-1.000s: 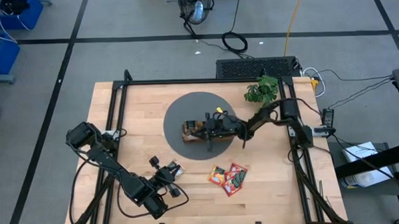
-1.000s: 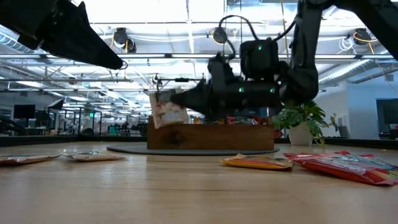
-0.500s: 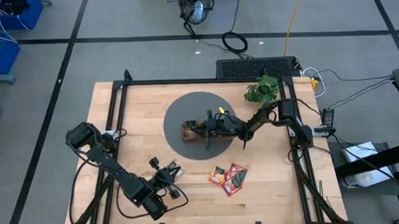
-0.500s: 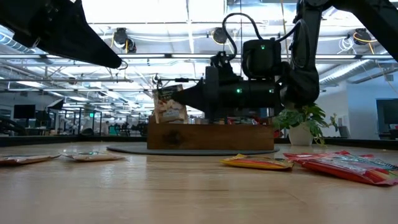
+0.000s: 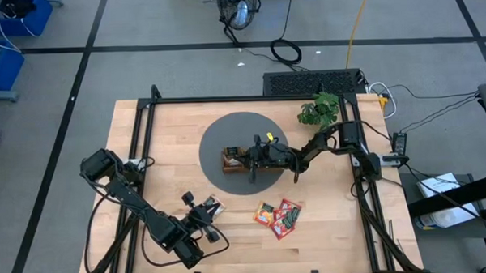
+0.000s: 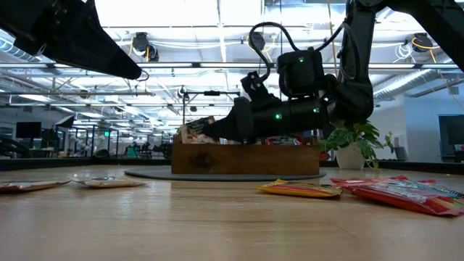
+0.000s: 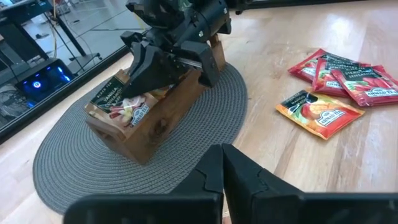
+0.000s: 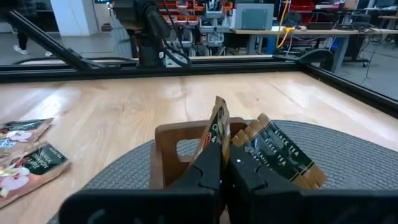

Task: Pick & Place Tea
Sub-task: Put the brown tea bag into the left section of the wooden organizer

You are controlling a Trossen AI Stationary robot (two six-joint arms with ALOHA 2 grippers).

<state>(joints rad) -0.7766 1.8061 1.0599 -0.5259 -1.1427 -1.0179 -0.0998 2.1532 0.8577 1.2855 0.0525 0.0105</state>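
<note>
A brown wooden tray [image 5: 234,159] stands on a round grey mat [image 5: 227,133]. My right gripper [image 6: 214,129] is over the tray's left-end compartment, shut on a dark green tea sachet [image 7: 121,102], which also shows in the right wrist view [image 8: 217,127]. Other dark green sachets [image 8: 280,155] stand in the neighbouring compartment. Red sachets [image 7: 348,74] and an orange-yellow one [image 7: 317,112] lie flat on the table. My left gripper [image 7: 224,171] is shut and empty near the table's front, beside two sachets [image 5: 214,207]. My right gripper pinches the green sachet's upper end [image 7: 134,84] between its two fingers. The fingers come slanting down from the table's right. The sachet is tilted, and its lower end [image 6: 190,130] dips into the tray's end compartment.
A small potted plant [image 5: 319,109] stands at the far right of the table. The two sachets by my left gripper lie flat on the table [image 6: 29,185]. A black frame [image 5: 145,115] runs along the table's edges.
My right gripper has gone down toward the tray and tipped its fingers downward. The green sachet, held upright above the tray before, now sits lower and tilted, with its lower end in the end compartment.
</note>
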